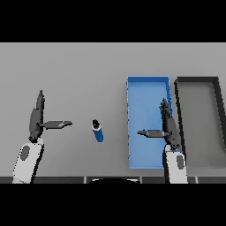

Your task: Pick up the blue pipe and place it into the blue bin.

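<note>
A short blue pipe with a dark open end stands upright on the grey table, left of the blue bin. My left hand hovers to the pipe's left, fingers straight and thumb pointing toward it, a clear gap between them. Above the bin's right side my right hand stands open, its thumb reaching left over the bin floor. Neither hand holds anything.
A dark grey bin sits right beside the blue bin, at the table's right edge. The grey table stretches wide to the left and behind the pipe.
</note>
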Robot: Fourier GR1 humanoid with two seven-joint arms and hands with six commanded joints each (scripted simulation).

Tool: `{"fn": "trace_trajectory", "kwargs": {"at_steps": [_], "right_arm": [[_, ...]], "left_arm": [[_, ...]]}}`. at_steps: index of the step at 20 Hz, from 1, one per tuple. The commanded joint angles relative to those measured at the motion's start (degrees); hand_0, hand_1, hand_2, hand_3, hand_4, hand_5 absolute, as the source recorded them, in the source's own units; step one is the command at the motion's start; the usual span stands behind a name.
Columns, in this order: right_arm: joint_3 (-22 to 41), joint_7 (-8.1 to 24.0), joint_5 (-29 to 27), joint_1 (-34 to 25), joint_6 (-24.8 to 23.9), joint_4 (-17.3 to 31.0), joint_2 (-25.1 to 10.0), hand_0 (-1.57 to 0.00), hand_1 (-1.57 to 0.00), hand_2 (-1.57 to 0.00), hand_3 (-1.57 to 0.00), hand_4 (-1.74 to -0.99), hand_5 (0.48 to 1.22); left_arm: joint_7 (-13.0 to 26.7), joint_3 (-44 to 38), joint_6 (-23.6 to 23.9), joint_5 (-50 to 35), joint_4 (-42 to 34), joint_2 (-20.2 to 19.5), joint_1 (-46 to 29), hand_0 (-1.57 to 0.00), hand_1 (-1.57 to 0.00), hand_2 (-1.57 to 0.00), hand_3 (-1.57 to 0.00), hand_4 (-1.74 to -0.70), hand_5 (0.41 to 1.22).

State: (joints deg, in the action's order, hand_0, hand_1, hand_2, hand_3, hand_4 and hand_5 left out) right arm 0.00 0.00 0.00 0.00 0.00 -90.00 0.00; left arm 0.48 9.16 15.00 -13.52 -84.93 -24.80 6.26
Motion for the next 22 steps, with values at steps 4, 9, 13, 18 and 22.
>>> {"fn": "trace_trajectory", "kwargs": {"at_steps": [4,9,13,18,22], "right_arm": [[0.12,-0.1,0.03,0.2,-0.03,-0.15,0.05,0.0,0.0,0.0,0.0,-1.21,0.594],[5.47,-5.48,10.04,2.79,1.96,-3.97,-7.12,0.0,0.0,0.0,0.0,-1.198,0.589],[6.57,-4.9,12.2,3.5,2.48,-5.37,-8.75,0.0,0.0,0.0,0.0,-1.191,0.587],[6.46,-2.65,11.28,3.52,3.13,-6.89,-8.97,0.0,0.0,0.0,0.0,-1.194,0.579],[6.91,-2.66,10.69,3.92,3.54,-7.85,-8.37,0.0,0.0,0.0,0.0,-1.225,0.58]], "left_arm": [[-0.55,-0.03,-0.03,-0.02,-0.16,-0.05,-0.2,0.0,0.0,0.0,0.0,-0.97,0.594],[-5.99,3.3,-15.1,-0.14,-0.2,-9.23,-1.01,0.0,0.0,0.0,0.0,-0.97,0.596],[-7.36,4.19,-19.37,-0.29,0.02,-11.39,-0.9,0.0,0.0,0.0,0.0,-0.97,0.598],[-10.07,6.9,-25.44,-1.29,-6.07,-14.59,-3.92,0.0,0.0,0.0,0.0,-0.98,0.578],[-3.19,12.18,-27.06,0.91,-12.21,-15.3,-5.79,0.0,0.0,0.0,0.0,-1.02,0.512]]}}
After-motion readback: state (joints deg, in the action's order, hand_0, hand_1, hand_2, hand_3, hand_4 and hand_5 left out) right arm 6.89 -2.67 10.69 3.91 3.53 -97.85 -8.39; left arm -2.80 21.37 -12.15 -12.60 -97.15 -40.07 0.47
